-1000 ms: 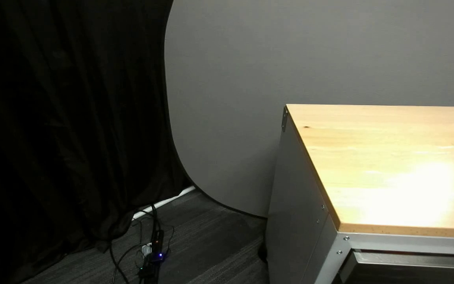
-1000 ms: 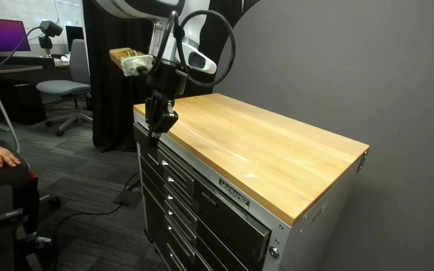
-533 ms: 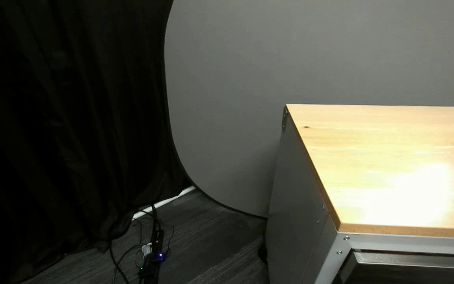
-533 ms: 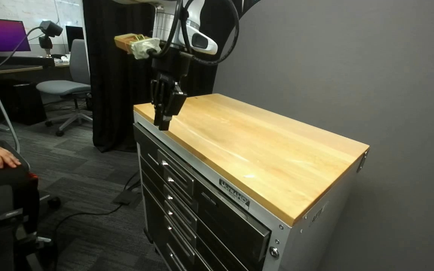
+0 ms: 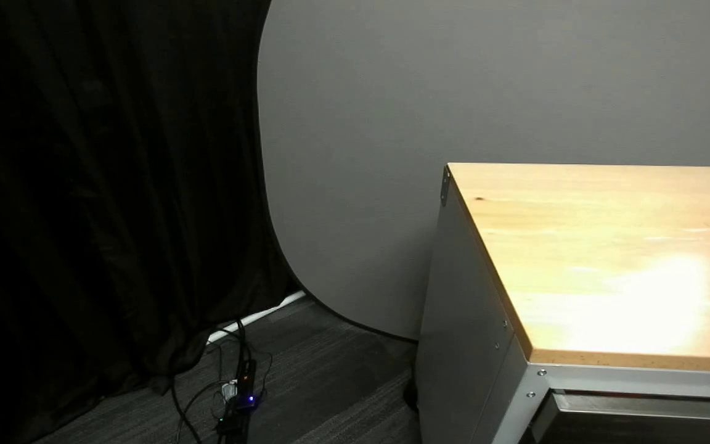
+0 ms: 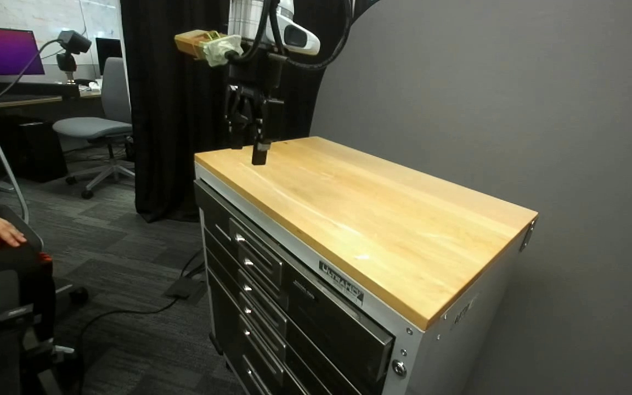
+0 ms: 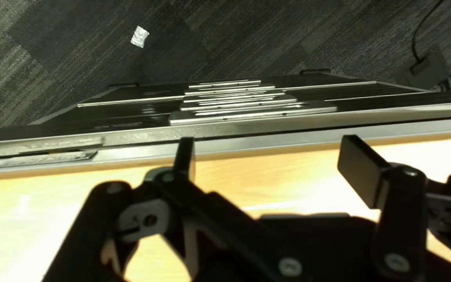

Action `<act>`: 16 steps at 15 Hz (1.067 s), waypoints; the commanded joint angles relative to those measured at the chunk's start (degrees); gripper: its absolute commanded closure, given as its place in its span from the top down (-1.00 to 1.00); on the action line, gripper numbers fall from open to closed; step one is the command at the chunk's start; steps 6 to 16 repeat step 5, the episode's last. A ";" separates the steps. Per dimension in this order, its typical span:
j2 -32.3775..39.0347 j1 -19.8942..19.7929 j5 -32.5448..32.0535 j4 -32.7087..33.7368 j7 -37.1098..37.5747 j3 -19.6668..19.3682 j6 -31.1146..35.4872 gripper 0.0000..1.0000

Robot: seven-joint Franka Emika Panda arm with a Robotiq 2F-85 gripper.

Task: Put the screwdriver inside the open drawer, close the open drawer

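We log matte black fingers (image 7: 360,172). Bench (image 6: 371,208): honey-yellow wood top, faintly grained, glare patches near white; plain grey sides. Top drawer (image 6: 343,329): near-black front, silvery upper edge. Carpet (image 7: 229,39): charcoal and paler grey, finely streaked. Backdrop (image 6: 486,99) plain grey, curtain (image 6: 179,120) black. We also mark the monitor (image 6: 3,52) purple, desk chair (image 6: 94,127) blue-grey.
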 commanded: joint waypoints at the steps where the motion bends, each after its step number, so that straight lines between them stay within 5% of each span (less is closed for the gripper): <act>1: 1.24 0.52 2.31 5.16 1.12 0.31 -2.39 1.00; 2: 0.16 0.41 0.75 1.70 0.20 0.00 -0.37 1.00; 16: 0.38 0.51 1.16 3.19 0.41 0.03 -1.12 1.00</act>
